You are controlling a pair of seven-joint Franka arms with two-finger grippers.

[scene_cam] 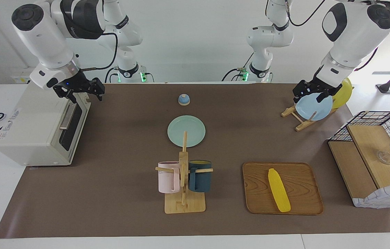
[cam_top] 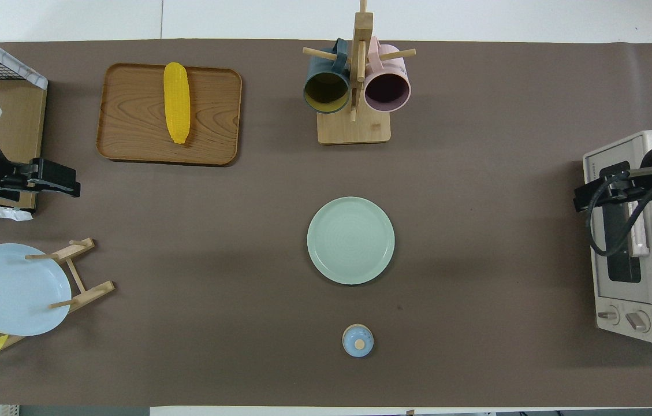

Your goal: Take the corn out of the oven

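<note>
Nearest the robots, the right tool (scene_cam: 83, 92) hangs over the closed oven (scene_cam: 39, 128) at the right arm's end of the worktop (scene_cam: 119, 193); its fingers are fully open. The left tool (scene_cam: 314, 94) hangs over the worktop between the blue plate (scene_cam: 314, 107) and the tray; its fingers are fully open too. Farthest out, the corn (scene_cam: 278, 190) lies on the wooden tray (scene_cam: 257, 186), beside the rack with 2 mugs (scene_cam: 183, 180).
</note>
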